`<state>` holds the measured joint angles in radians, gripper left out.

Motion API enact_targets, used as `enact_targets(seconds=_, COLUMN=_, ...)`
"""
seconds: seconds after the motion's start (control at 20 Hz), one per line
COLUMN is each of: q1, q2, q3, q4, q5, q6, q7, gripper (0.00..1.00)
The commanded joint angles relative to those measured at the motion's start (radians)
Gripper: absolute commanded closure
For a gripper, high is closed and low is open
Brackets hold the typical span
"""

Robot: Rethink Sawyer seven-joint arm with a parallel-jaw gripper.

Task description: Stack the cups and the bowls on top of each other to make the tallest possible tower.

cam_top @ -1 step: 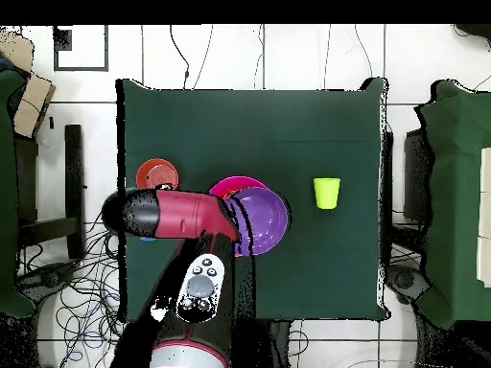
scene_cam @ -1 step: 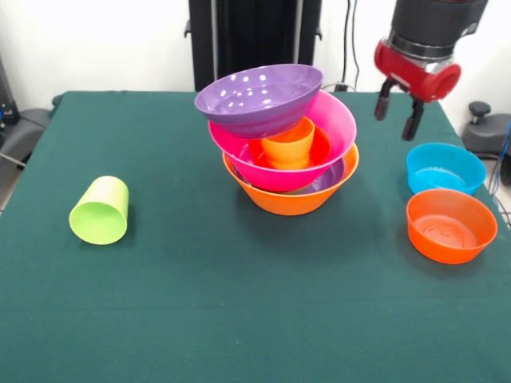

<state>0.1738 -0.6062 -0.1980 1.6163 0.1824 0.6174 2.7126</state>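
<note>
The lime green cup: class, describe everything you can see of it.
The lime green cup is a small, handleless tumbler of glossy plastic. It lies on its side on the green tablecloth, with its open mouth toward the front camera. It is empty. It sits alone, well apart from the tower and the gripper, touching only the cloth.

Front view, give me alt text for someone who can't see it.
A tilted tower of nested bowls, purple on top over pink and orange, holds an orange cup mid-table. The open, empty pincer hangs above a blue bowl and a red-orange bowl; a lime green cup lies on its side.
</note>
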Motion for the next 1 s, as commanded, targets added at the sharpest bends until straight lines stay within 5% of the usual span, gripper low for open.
enact_targets(seconds=0.05, q1=0.015, q2=0.103, q3=0.024, q4=-0.253, q5=0.020, q6=0.221, q7=0.151, gripper=0.00)
enact_targets(seconds=0.3, q1=0.102, q2=0.253, q3=-0.053, q4=-0.383, q5=0.030, q6=0.192, q7=0.285, gripper=0.00)
enact_targets(seconds=0.45, q1=0.142, q2=0.294, q3=-0.089, q4=-0.376, q5=0.038, q6=0.123, q7=0.303, gripper=0.00)
enact_targets(seconds=0.85, q1=0.207, q2=0.169, q3=-0.103, q4=-0.126, q5=0.063, q6=-0.052, q7=0.236, gripper=0.00)
enact_targets(seconds=1.0, q1=0.242, q2=0.069, q3=-0.128, q4=-0.053, q5=0.076, q6=0.013, q7=0.221, gripper=0.00)
